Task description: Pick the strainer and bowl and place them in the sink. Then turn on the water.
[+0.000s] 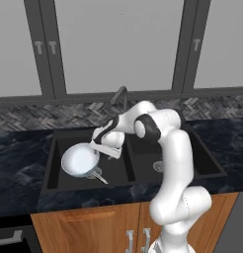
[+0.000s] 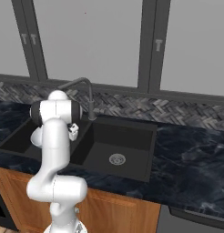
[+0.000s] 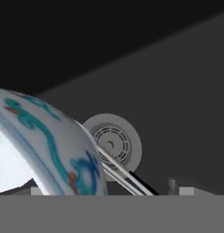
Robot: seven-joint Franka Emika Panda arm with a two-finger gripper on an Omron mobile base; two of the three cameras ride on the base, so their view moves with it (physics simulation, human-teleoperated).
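The white bowl (image 1: pixel 80 159) with blue-green pattern sits tilted in the left basin of the black sink (image 1: pixel 53 163). My gripper (image 1: pixel 97 149) is at the bowl's right rim, reaching down into that basin. In the hand view the bowl (image 3: pixel 50 141) lies at the left, and my gripper (image 3: pixel 107 190) is open, its tips far apart. The strainer's thin metal handle (image 1: pixel 100 177) sticks out from under the bowl toward the front; its mesh is hidden. In the hand view that handle (image 3: pixel 123 175) crosses in front of the round drain (image 3: pixel 114 144). The water is out of view.
A dark gooseneck faucet (image 1: pixel 121 96) rises behind the divider between the basins. The right basin (image 2: pixel 132 150) holds only its drain (image 2: pixel 117 159). Dark marble counter (image 1: pixel 20 158) runs on both sides, with wooden cabinet doors (image 1: pixel 89 230) below and grey-panelled cabinet doors behind.
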